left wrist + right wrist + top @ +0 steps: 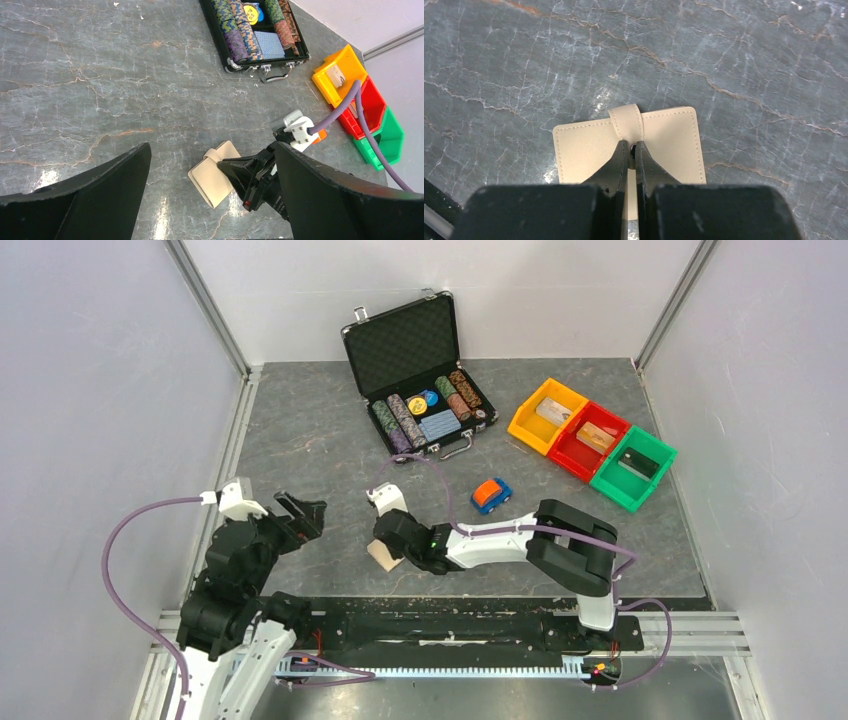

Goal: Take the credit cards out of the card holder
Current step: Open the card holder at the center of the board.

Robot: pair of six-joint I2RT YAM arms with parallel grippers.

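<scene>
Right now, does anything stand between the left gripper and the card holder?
Nothing visible does. Only bare table lies between the open left gripper and the card holder. The right gripper pinches the holder's tab from the other side, out of the path.

L pincer (211, 149) wide open, raised; R pincer (630, 148) pinched shut, low.

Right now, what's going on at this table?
The right arm's fingers are pinched on the snap tab of the tan card holder. The holder lies flat and folded shut on the table, and no cards are out yet. The left arm's fingers are open, off to the left of the holder in the top view, holding nothing.
</scene>
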